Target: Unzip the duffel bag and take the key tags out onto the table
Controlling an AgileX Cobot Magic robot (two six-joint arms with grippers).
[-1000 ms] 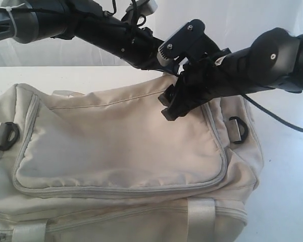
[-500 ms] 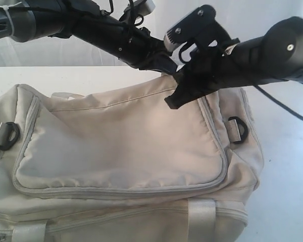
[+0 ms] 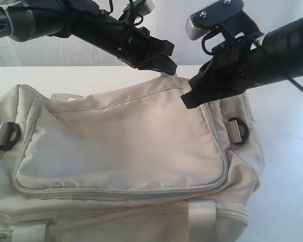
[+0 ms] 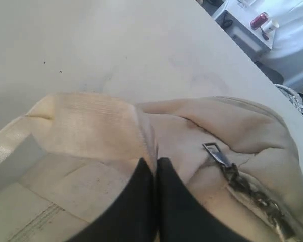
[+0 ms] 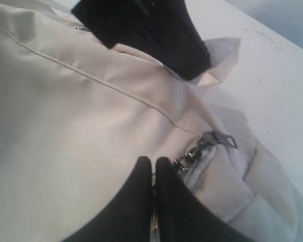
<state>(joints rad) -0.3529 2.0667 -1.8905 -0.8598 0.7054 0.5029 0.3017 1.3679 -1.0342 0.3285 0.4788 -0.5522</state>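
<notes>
While closed, left claw pinches duffel bag.

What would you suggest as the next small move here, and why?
Probably open the right gripper and shift it onto the zipper pull: the pull lies free beside its shut tips, while the left gripper pinches fabric of the duffel bag.

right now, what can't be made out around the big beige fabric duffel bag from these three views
- Coloured plastic key tags: in no view; the cloth of the beige fabric duffel bag covers its inside.
- Bag's base: cut off by the exterior view's lower edge.
- Whether the shut right gripper pinches anything: right wrist view, its own tips cover the spot.
</notes>
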